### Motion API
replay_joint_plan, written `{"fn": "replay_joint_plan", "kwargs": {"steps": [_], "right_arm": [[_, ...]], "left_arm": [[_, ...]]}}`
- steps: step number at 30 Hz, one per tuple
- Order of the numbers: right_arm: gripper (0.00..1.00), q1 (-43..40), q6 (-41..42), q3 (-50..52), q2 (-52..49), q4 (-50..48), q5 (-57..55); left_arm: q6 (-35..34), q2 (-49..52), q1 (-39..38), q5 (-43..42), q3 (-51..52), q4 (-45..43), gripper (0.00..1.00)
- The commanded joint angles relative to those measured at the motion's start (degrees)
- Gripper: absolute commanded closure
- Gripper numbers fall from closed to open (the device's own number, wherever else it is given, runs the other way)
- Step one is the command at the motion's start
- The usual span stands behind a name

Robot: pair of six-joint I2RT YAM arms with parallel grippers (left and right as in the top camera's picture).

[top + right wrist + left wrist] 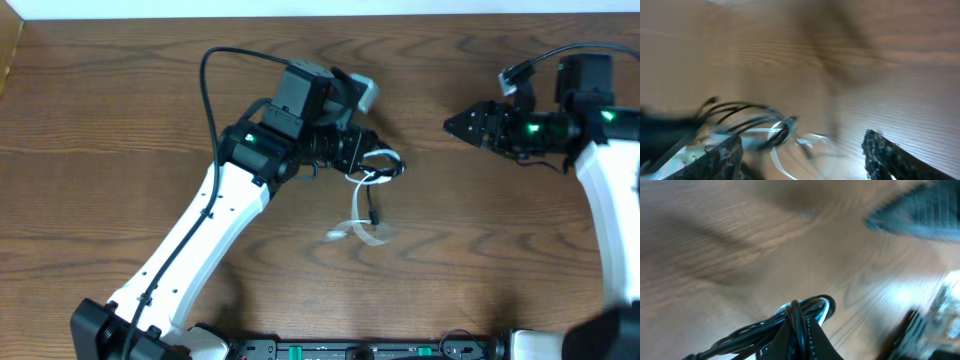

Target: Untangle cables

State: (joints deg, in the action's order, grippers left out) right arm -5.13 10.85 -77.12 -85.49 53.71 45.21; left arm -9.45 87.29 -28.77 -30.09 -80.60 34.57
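two tangled cables [360,222], one black, one white; left gripper [368,158] pinching them; right gripper [452,125] spread.

white arm links [190,240], black joints [262,150] lit green, dark right end effector [450,124].

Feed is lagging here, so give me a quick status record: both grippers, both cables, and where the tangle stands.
left gripper: shut on the cables, at their bunched loops
right gripper: open, empty, apart from the bundle
black cable: looped at the left gripper's tips
white cable: tail hanging below the left gripper
tangle: not yet separated
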Motion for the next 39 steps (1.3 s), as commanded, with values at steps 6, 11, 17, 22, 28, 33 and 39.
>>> {"fn": "replay_joint_plan", "kwargs": {"steps": [6, 11, 17, 22, 28, 33, 39], "right_arm": [[0.34, 5.05, 0.94, -1.09, 2.91, -1.09, 5.11], [0.41, 10.27, 9.25, -1.09, 1.44, -6.36, 4.24], [0.53, 17.73, 24.57, -1.07, -1.70, -12.74, -5.07], [0.56, 20.55, 27.52, -1.07, -3.85, -17.00, -4.07], [0.56, 23.19, 28.37, -1.07, -4.22, -19.12, -4.22], [0.56, 24.20, 29.90, -1.07, -4.55, -20.68, -5.29], [0.57, 25.00, 31.36, -1.07, -6.40, -23.93, -5.27]], "left_arm": [[-29.73, -0.17, 3.87, -1.05, -0.09, -4.22, 0.92], [-30.95, -0.17, 3.85, -3.19, -0.09, -5.27, 0.93], [-30.95, -0.17, 3.85, -5.70, -0.09, -5.77, 0.92], [-30.95, -0.17, 3.87, -7.06, -0.09, -6.88, 0.93], [-31.85, -0.17, 3.93, -7.06, -0.09, -7.13, 0.93], [-34.84, -0.17, 4.02, -10.23, -0.09, -10.08, 0.93], [-38.40, -0.17, 4.02, -14.82, -0.09, -15.32, 0.93]]}}
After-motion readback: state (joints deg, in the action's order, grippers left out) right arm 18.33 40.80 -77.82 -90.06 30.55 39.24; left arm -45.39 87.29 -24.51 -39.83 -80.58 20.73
